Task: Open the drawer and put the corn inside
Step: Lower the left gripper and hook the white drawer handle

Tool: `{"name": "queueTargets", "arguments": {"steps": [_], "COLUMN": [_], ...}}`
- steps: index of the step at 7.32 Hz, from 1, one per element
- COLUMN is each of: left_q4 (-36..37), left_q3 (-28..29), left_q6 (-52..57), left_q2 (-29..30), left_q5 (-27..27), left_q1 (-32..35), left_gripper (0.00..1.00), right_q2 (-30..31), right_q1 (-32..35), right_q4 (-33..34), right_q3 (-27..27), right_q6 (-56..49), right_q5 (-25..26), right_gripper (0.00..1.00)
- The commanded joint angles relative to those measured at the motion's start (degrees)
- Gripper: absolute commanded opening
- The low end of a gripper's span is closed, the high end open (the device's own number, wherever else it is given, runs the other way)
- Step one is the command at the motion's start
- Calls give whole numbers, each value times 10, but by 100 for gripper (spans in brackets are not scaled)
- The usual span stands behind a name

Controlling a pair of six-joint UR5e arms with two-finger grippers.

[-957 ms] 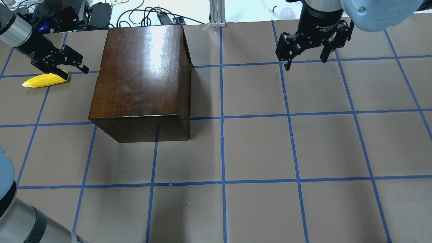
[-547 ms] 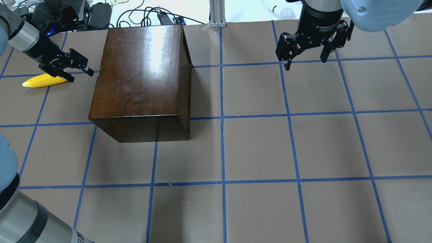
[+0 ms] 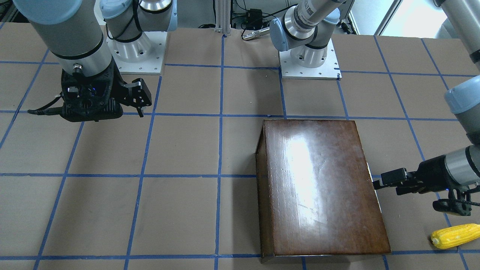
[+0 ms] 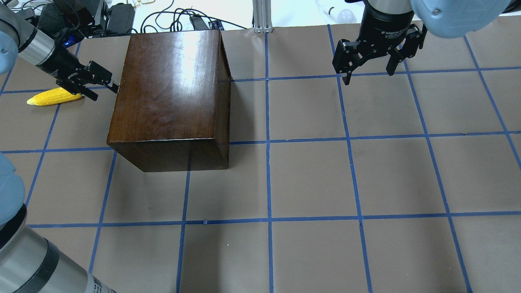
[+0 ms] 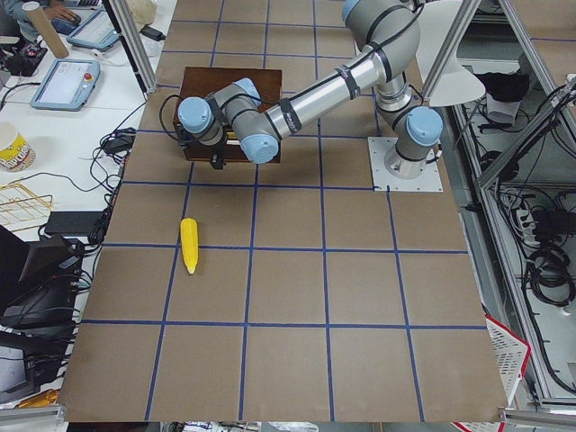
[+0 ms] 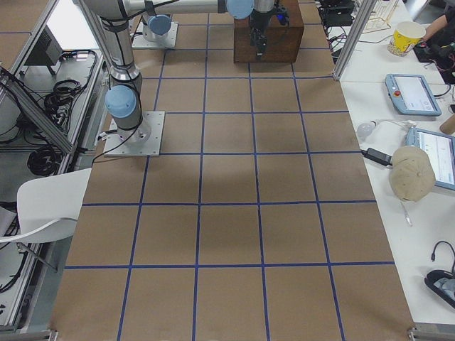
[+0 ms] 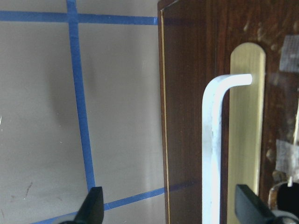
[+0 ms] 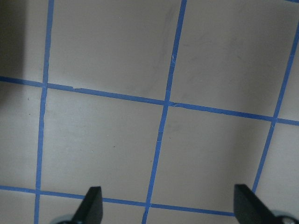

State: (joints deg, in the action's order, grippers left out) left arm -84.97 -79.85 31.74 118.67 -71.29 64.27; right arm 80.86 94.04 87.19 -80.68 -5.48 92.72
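Note:
The glossy dark-brown box (image 4: pixel 171 93) stands left of centre on the table and also shows in the front view (image 3: pixel 318 187). Its drawer is shut. The left wrist view shows the drawer's dark front panel (image 7: pixel 187 116) with a white bar handle (image 7: pixel 212 149) on a brass plate. My left gripper (image 4: pixel 105 92) is open and empty, level with that side of the box and close to it; in the left wrist view (image 7: pixel 170 207) the handle lies between its fingers, further ahead. The yellow corn (image 4: pixel 53 97) lies on the table to the left of that gripper. My right gripper (image 4: pixel 370 76) is open and empty at the far right.
Cables and power bricks (image 4: pixel 122 16), an aluminium post (image 4: pixel 262 16) and a light bulb (image 4: pixel 346 16) lie beyond the far table edge. The arm bases (image 3: pixel 309 60) stand at the robot's side. Blue tape lines grid the brown tabletop (image 4: pixel 309 179).
My left gripper has moved right, from above the corn toward the box's left side. The corn lies where it was. The right arm has not moved.

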Motion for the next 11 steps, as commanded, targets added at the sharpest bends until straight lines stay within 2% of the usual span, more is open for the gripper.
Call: {"name": "queueTargets", "arguments": {"steps": [1,11], "left_q4": [0,2], "left_q3": [0,-12], "left_q6": [3,-7], "left_q2": [9,19], "left_q5": [0,-5], "left_q1": [1,1], "left_gripper": [100,100], "right_q2": [0,0], "right_q1": [0,0], "right_q4": [0,0], "right_q3": [0,0], "right_q6": [0,-1], "right_q5": [0,0], "right_gripper": [100,100]}}
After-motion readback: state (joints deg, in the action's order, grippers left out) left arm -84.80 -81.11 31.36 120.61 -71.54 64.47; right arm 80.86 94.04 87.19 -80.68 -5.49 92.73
